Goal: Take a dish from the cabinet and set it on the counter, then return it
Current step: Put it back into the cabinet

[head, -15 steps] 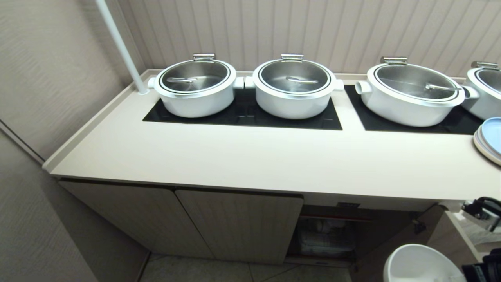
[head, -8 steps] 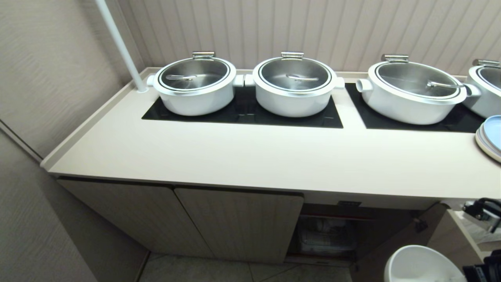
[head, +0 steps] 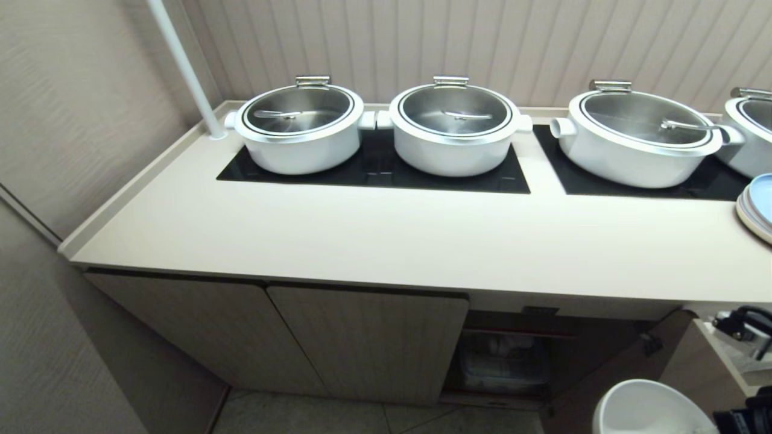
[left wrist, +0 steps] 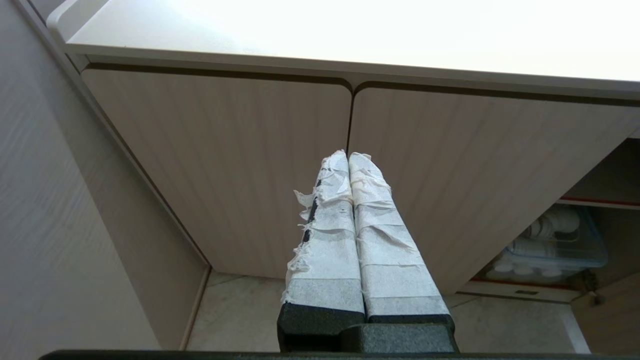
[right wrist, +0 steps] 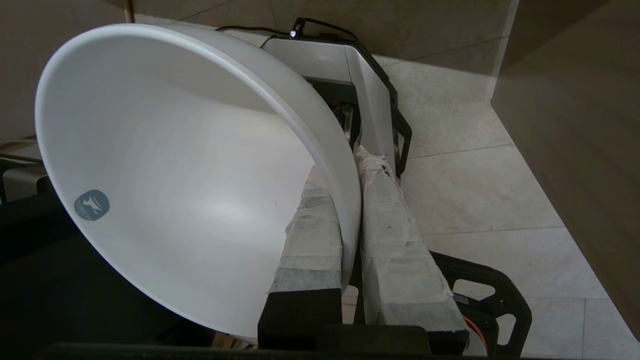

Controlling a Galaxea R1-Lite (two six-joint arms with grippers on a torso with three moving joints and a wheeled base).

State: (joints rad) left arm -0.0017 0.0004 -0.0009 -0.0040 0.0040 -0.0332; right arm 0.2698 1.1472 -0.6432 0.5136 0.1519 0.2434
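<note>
So the right gripper (right wrist: 350, 172) is clamped on the rim of the dish (right wrist: 165, 175), one taped finger inside the bowl and one outside, held low over the floor tiles beside the open cabinet (head: 512, 355), below the counter (head: 386, 241). Left gripper (left wrist: 348, 156) is pressed closed on nothing, facing the cabinet doors.

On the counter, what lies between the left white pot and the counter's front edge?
Nothing: in the head view the counter is bare from the left white pot and its black glass panel forward.
</note>
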